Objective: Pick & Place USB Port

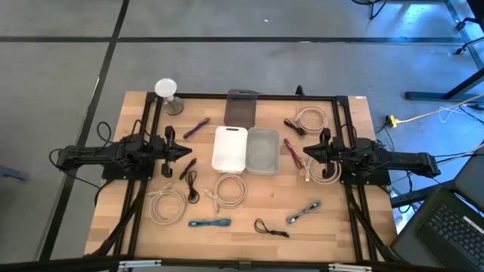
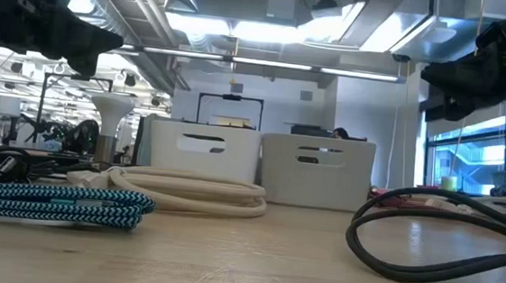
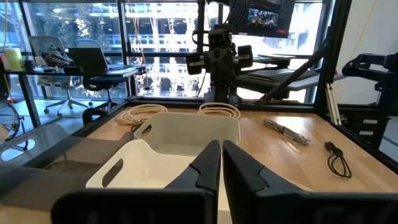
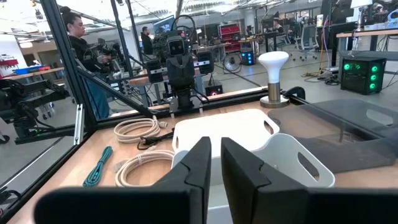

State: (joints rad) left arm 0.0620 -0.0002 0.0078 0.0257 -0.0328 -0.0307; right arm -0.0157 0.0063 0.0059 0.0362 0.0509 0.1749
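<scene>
Both arms wait: left gripper (image 1: 187, 151) pressed together, empty; right gripper (image 1: 293, 153) nearly closed, empty. Spread your jaws before descending on a cable (image 1: 229, 189).

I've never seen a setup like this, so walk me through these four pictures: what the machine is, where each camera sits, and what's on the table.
Two dark robot arms face each other across a wooden table. One picture looks straight down, one looks level across the tabletop, and two come from cameras on the wrists. The left pincer and the right pincer hover on either side of a white bin and a grey bin; both are empty. Coiled cream cables, a teal braided cable, black cables and a small white lamp lie around them.
</scene>
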